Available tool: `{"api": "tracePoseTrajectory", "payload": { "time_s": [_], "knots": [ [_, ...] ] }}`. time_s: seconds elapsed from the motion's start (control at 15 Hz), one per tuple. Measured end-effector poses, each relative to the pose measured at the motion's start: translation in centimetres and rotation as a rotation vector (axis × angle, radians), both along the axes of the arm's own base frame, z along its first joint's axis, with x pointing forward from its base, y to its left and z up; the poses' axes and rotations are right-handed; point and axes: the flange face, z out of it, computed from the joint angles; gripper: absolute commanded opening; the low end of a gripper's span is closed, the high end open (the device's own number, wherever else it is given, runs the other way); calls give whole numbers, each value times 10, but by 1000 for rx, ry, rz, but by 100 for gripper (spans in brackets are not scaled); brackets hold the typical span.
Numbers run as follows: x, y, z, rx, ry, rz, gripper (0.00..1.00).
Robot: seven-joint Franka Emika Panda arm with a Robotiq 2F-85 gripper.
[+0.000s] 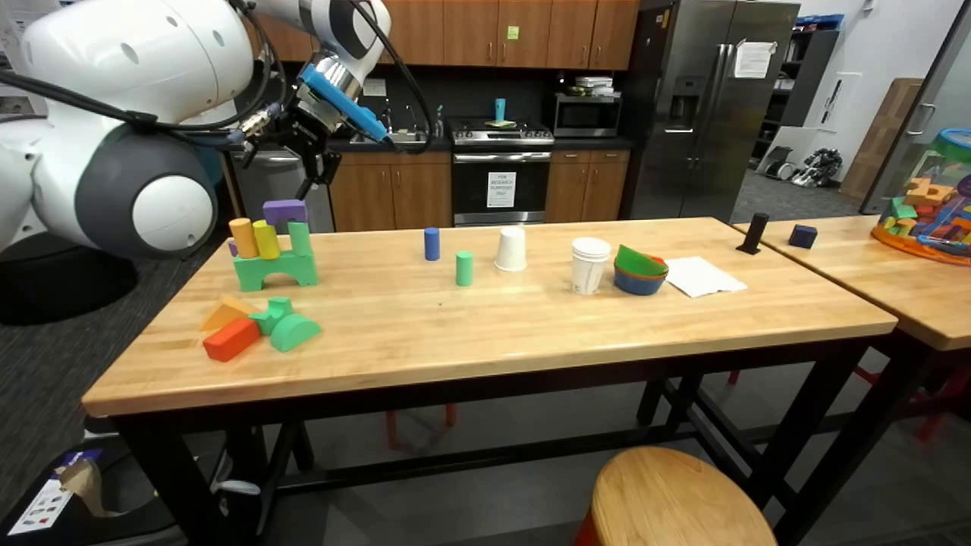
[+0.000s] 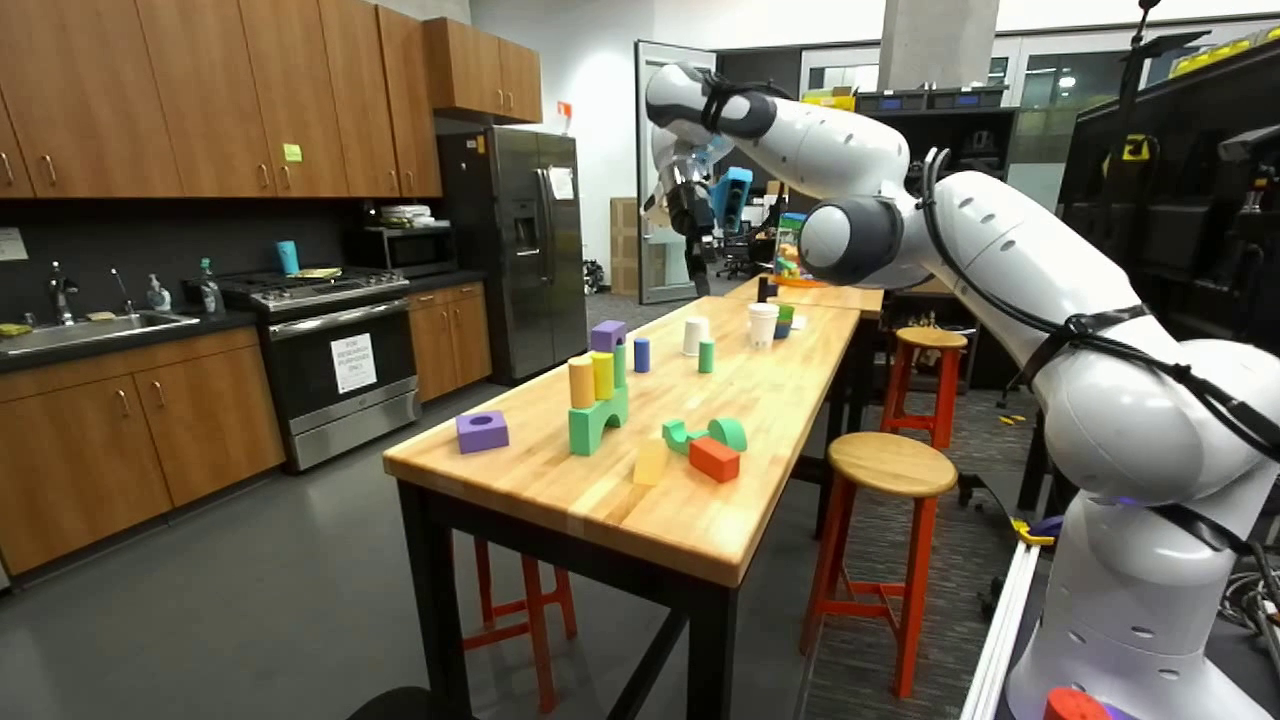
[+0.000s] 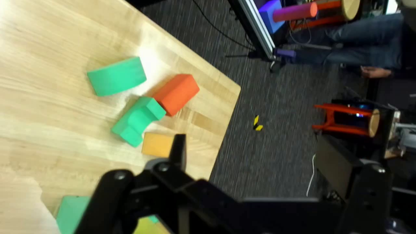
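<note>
Brown wooden cabinets [image 1: 532,34] line the background behind a pale wooden table [image 1: 425,334]. I find my black two-finger gripper [image 3: 253,148] raised above the tabletop, jaws spread wide. Lower, at the table's end, a green arch-shaped block [image 1: 276,264] supports one orange cylinder [image 1: 243,238] and one yellow cylinder [image 1: 266,240]; a red rectangular block [image 1: 232,339] lies near it.

In an exterior view, a small tower of toy blocks [image 1: 271,249] stands at the left end of the worktop [image 1: 410,326], its base a green arch [image 1: 275,263] with the curved opening facing down. On that base, from left to right, an orange cylinder [image 1: 243,238], a yellow cylinder [image 1: 267,239] and a green block [image 1: 300,239] stand upright; a purple arch [image 1: 285,207] tops them, seemingly resting across the yellow and green pieces.
</note>
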Motion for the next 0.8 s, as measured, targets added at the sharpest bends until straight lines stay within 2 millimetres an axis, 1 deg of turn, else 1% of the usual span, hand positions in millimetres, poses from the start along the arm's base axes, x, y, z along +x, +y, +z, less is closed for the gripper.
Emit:
{"api": "tracePoseTrajectory", "payload": {
  "time_s": [0.27,0.47,0.53,0.8],
  "knots": [
    [12,-27,12,86,-131,-184,100],
    [30,-42,21,86,-274,-291,100],
    [34,-43,22,78,-299,-302,100],
    [38,-36,21,72,-304,-295,100]
  ]
}}
